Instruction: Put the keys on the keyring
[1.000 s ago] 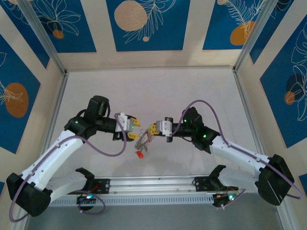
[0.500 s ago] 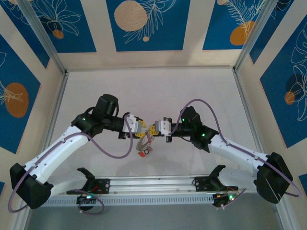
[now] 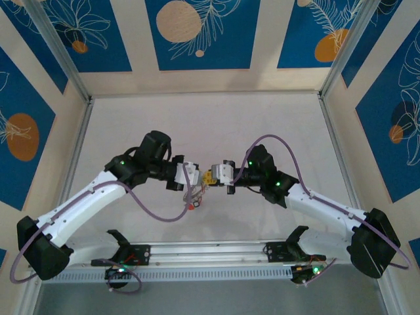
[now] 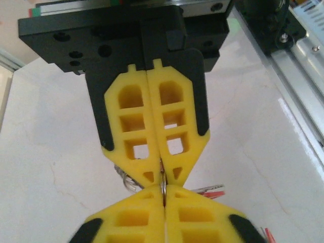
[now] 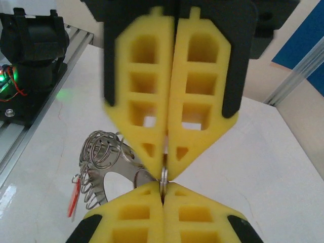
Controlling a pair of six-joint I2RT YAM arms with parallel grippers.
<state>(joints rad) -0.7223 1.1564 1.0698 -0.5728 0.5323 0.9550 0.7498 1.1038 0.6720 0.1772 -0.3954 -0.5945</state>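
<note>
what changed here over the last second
The left tool moved in toward the right tool and shut on the keyring. The right tool kept its grip on it; a red key still hangs beneath.

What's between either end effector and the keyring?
Nothing visible. The left end effector and right end effector are both shut on the keyring rim, tips meeting. A red key sits to one side, clear of both.
</note>
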